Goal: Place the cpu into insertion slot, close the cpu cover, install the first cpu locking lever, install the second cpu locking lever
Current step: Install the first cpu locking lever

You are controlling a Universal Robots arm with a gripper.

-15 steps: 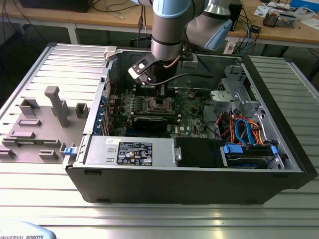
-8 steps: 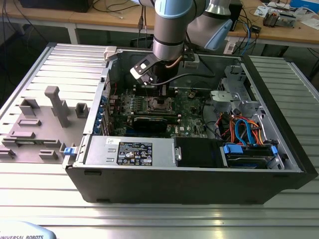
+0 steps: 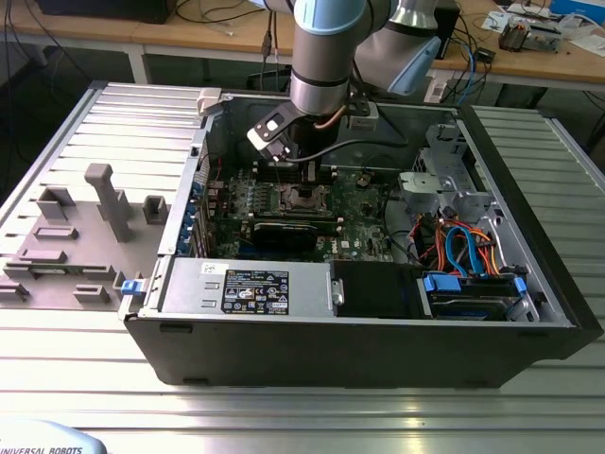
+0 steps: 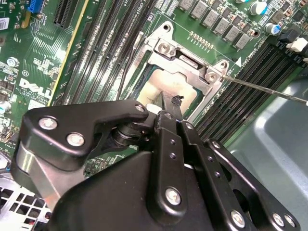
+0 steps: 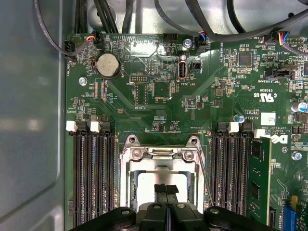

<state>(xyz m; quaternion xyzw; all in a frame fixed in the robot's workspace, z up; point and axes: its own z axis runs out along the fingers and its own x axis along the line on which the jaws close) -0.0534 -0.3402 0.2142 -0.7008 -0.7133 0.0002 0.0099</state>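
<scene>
Claw (image 5: 166, 188) clenched, fingers together, gripping nothing, tips low over cpu (image 5: 146, 185). Cpu seated in slot (image 3: 304, 197) on motherboard (image 5: 159, 91); cover (image 5: 161, 155) down around it. Thin lever (image 4: 262, 89) juts out beside slot.

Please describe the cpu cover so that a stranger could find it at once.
In the open case, look at the green motherboard. Between the two groups of long black slots lies the cpu cover. It alone is a silvery frame with a square window.
</scene>
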